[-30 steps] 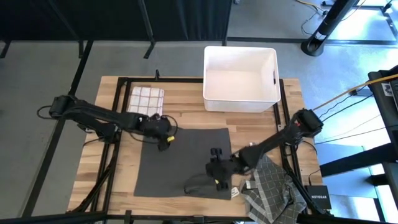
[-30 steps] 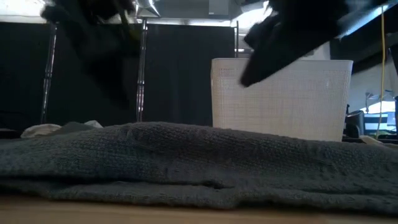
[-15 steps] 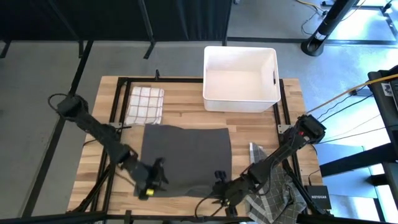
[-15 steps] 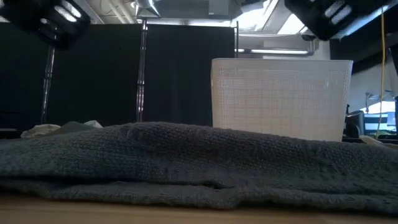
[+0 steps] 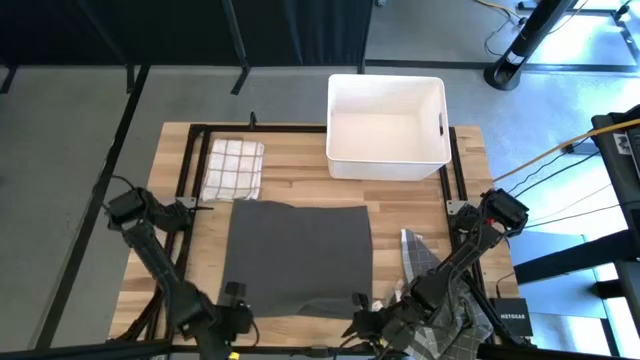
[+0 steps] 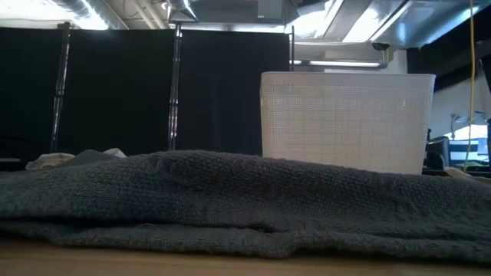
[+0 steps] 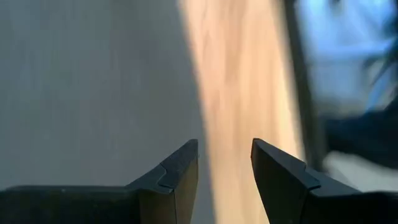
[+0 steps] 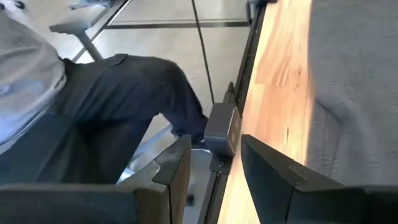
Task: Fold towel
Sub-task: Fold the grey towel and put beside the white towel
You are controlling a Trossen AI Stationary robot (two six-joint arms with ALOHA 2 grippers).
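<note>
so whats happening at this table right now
A two-arm robot is working on folding a dark grey towel, which lies flat on the wooden table. Neither gripper holds it: the left gripper and right gripper both sit at the near table edge, open and empty. A folded checked cloth and a white bin sit behind the towel.

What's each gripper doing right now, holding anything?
Left gripper: open, empty, at the table's near edge.
Right gripper: open, empty, at the near edge by the dark towel.
</note>
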